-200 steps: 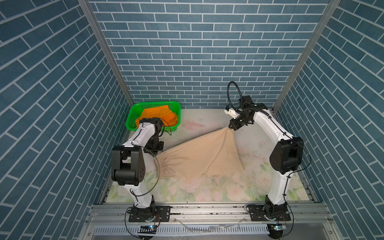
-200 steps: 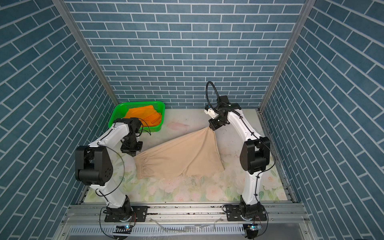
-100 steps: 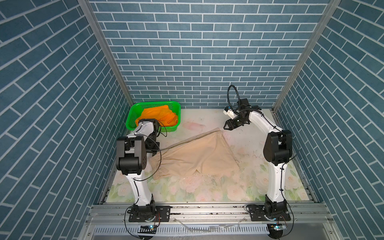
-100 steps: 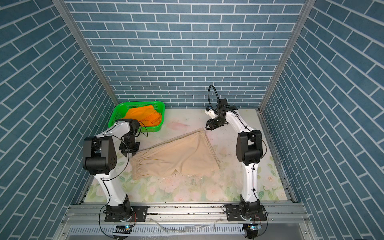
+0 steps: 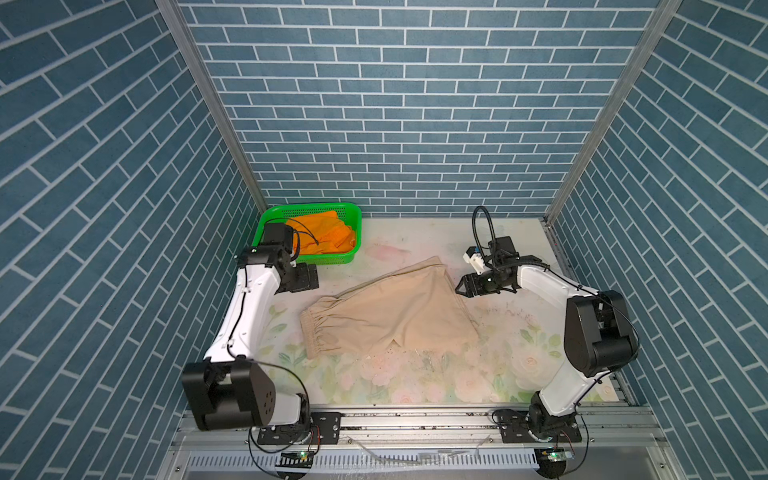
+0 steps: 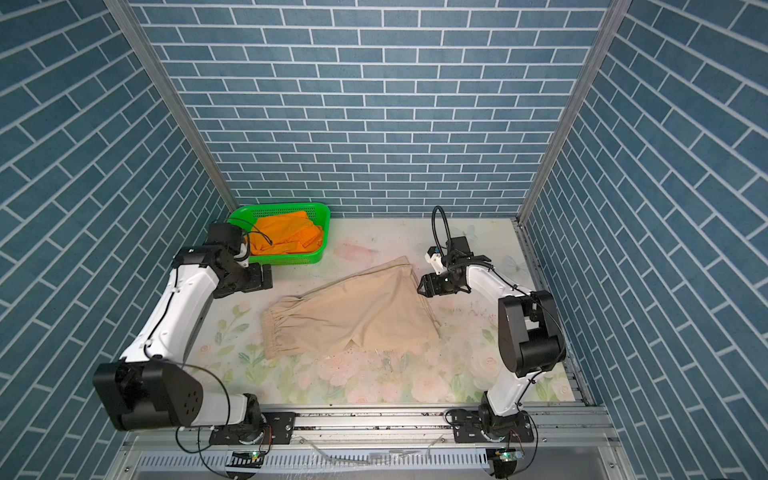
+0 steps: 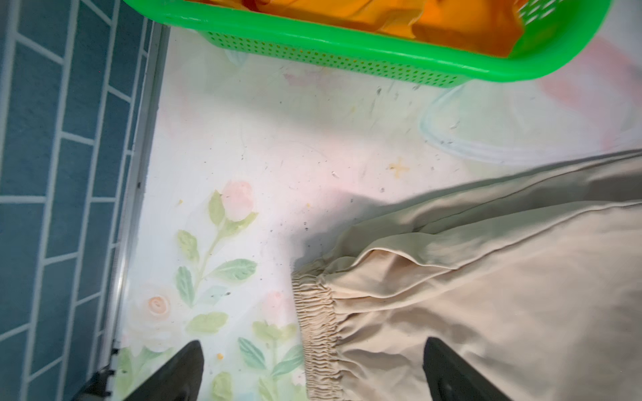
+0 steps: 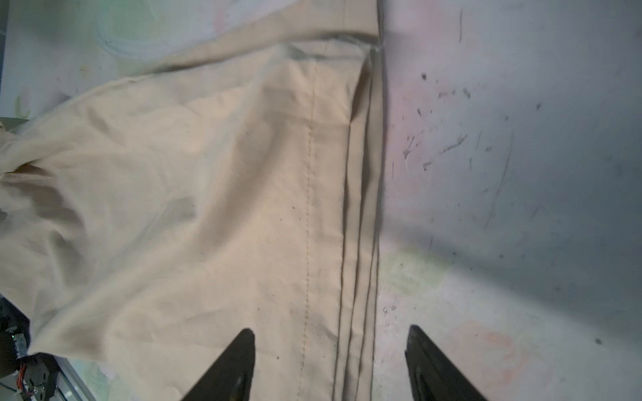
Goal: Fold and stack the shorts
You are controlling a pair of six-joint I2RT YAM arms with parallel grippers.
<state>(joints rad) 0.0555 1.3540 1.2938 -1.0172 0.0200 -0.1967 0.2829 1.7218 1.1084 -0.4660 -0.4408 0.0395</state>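
Centre of table: pale beige cloth shorts (image 5: 386, 316) lie flat on floral-print tabletop (image 5: 415, 382). Gathered elastic waistband (image 7: 316, 312) points to 8 o'clock, hem edge (image 8: 361, 208) to 2 o'clock. Bright orange cloth shorts (image 5: 328, 235) are bunched in green perforated plastic basket (image 5: 332, 259) at 11 o'clock, not yet folded.

L gripper (image 7: 312, 343) hangs over the waistband's far corner, jaws wide apart, nothing in them. R gripper (image 8: 330, 330) is over the hem, jaws apart, empty.

Hem shows several stacked layers, so prob. one leg lies over the other. Notch on the 6 o'clock edge fits that.

Step in hand, I'd judge: re-grip for the cross fold.
- Pinch ALL layers at each corner, else the under-leg lags.
- Take both 12 o'clock corners, or both hem corners, and lift level.
- Carry hem over to waistband w/ edges matched.
- Keep clear of the basket at 11 o'clock.
- Let go only once the cloth lies flat.
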